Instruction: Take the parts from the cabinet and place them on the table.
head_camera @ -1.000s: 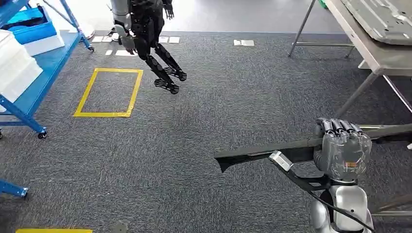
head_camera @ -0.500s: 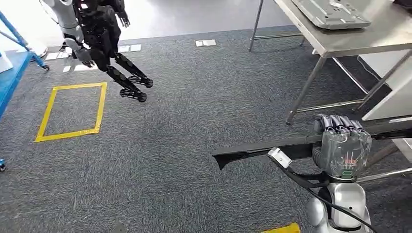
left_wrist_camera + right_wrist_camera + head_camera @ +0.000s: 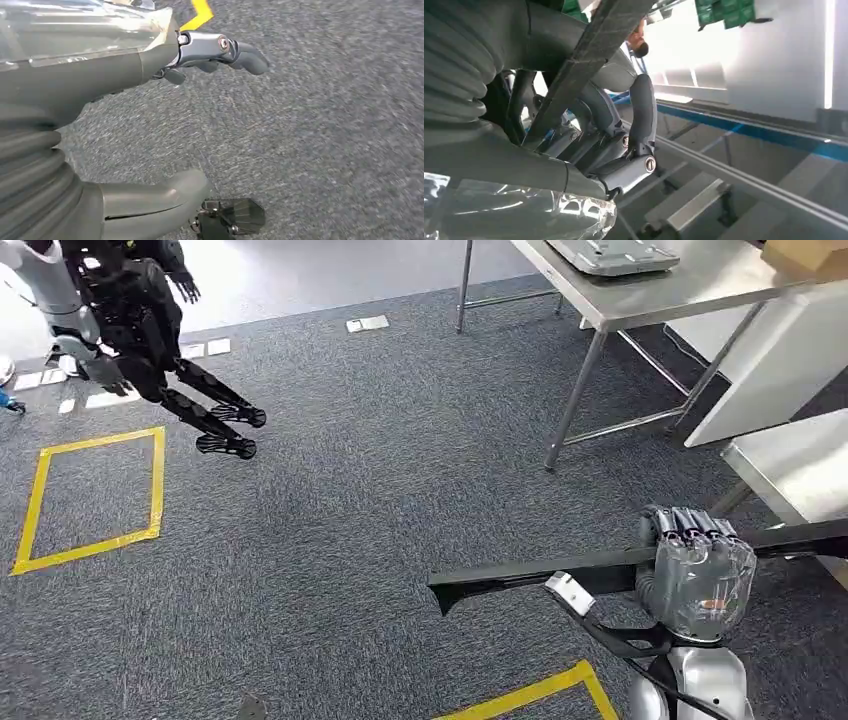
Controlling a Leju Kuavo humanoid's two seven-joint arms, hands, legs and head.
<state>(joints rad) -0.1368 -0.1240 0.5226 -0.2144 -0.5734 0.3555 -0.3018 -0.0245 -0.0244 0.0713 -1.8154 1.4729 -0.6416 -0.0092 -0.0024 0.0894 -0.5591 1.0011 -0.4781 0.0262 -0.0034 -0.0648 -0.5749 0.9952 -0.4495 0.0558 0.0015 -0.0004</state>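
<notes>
The right hand (image 3: 697, 575) gripped a long black part (image 3: 540, 573), held level above grey carpet (image 3: 380, 490); the left hand (image 3: 150, 65) hung empty, fingers apart. A steel worktop (image 3: 690, 285) stood ahead.

Black part (image 3: 530, 575) in grey right hand (image 3: 695, 575), speckled dk-grey carpet (image 3: 380, 480) w/ yellow tape lines (image 3: 85, 495), silver table (image 3: 690, 285).

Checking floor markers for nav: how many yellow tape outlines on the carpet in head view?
2. One yellow tape rectangle lies at far left below the other black robot; one yellow tape corner sits at the bottom edge, cut off by the frame. More may lie outside view.
</notes>
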